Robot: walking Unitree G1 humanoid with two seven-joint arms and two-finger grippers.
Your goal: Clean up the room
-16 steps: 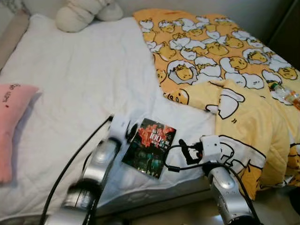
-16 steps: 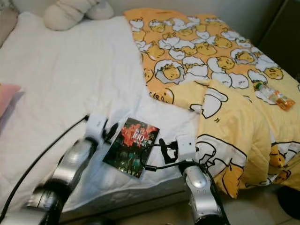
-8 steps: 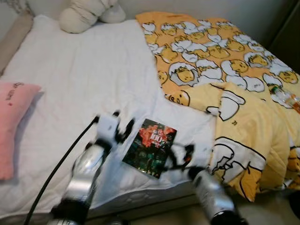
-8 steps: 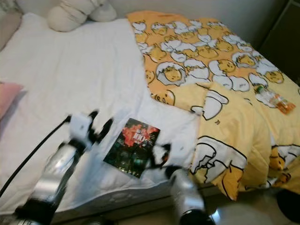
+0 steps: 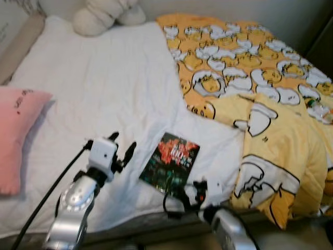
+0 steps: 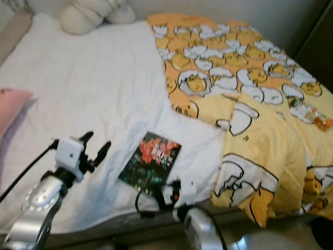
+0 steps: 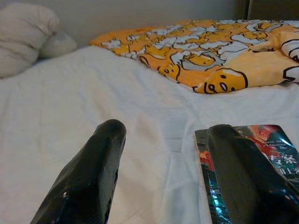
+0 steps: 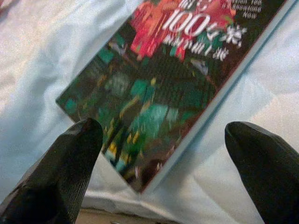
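A dark book (image 5: 170, 165) with a red and green cover lies flat on the white bed sheet (image 5: 104, 94), close to the bed's near edge. My left gripper (image 5: 122, 144) hovers open just left of the book, a small gap away. In the left wrist view the book (image 7: 275, 147) sits behind one finger (image 7: 243, 172) of my left gripper (image 7: 166, 128). My right gripper (image 5: 179, 195) is low at the bed's edge, by the book's near corner. In the right wrist view it (image 8: 163, 128) stands open, with the book's near corner (image 8: 173, 70) between its fingers.
A rumpled yellow egg-print duvet (image 5: 250, 67) covers the right half of the bed, with a small bottle (image 6: 312, 115) lying on it. A pink pillow (image 5: 18, 130) rests at the left edge and a cream plush (image 5: 106, 13) at the head.
My left gripper has drawn away leftward from the book. The right gripper has dropped from the book's right side to its near corner. The camera has shifted a little.
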